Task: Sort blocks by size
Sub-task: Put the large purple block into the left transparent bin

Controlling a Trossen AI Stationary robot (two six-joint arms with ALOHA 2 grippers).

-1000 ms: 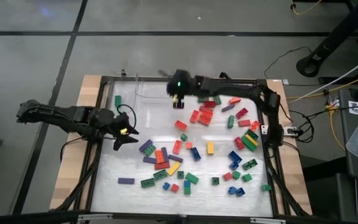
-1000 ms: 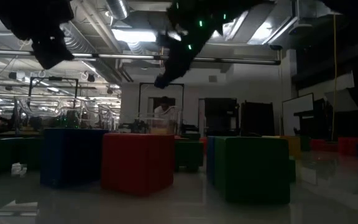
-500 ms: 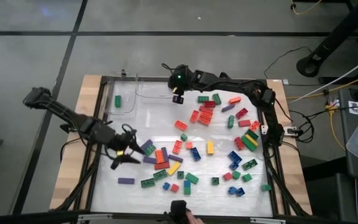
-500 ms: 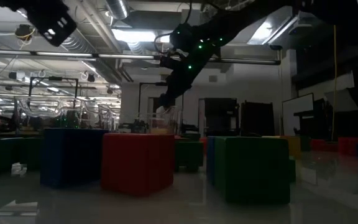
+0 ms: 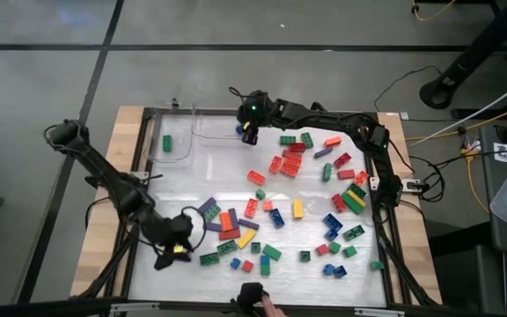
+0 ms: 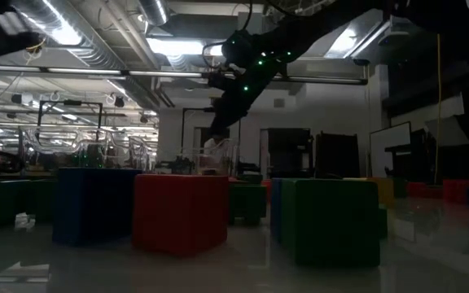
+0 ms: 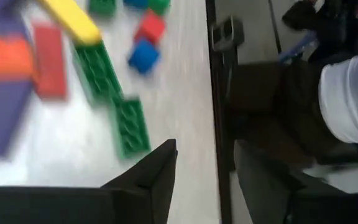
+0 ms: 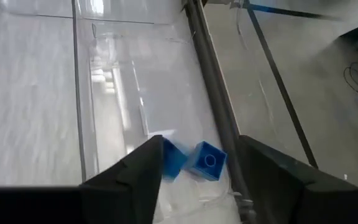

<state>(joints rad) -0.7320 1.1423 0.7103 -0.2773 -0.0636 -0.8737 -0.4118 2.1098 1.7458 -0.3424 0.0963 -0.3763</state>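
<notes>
Many coloured blocks (image 5: 297, 209) lie scattered over the white table top. My right gripper (image 5: 246, 134) hangs open over a clear tray (image 8: 135, 93) at the far edge. Two small blue blocks (image 8: 207, 160) show in the tray below the gap between its fingers (image 8: 197, 140). My left gripper (image 5: 172, 253) hovers open near the table's front-left corner, with nothing between its fingers (image 7: 204, 146). Two long green blocks (image 7: 132, 124) lie on the table just beside it.
A second clear tray (image 5: 180, 145) at the far left holds one green block (image 5: 166, 142). A black frame rail (image 7: 213, 93) runs along the table's near edge. A person's white sleeve (image 7: 353, 93) and hand (image 5: 258, 299) show just beyond that edge.
My left gripper has swung from the table's left side toward the near edge, and now sits by the front-left blocks. My right gripper first went a little toward the far edge over the clear tray, then kept still. A blue block now shows beside it.
</notes>
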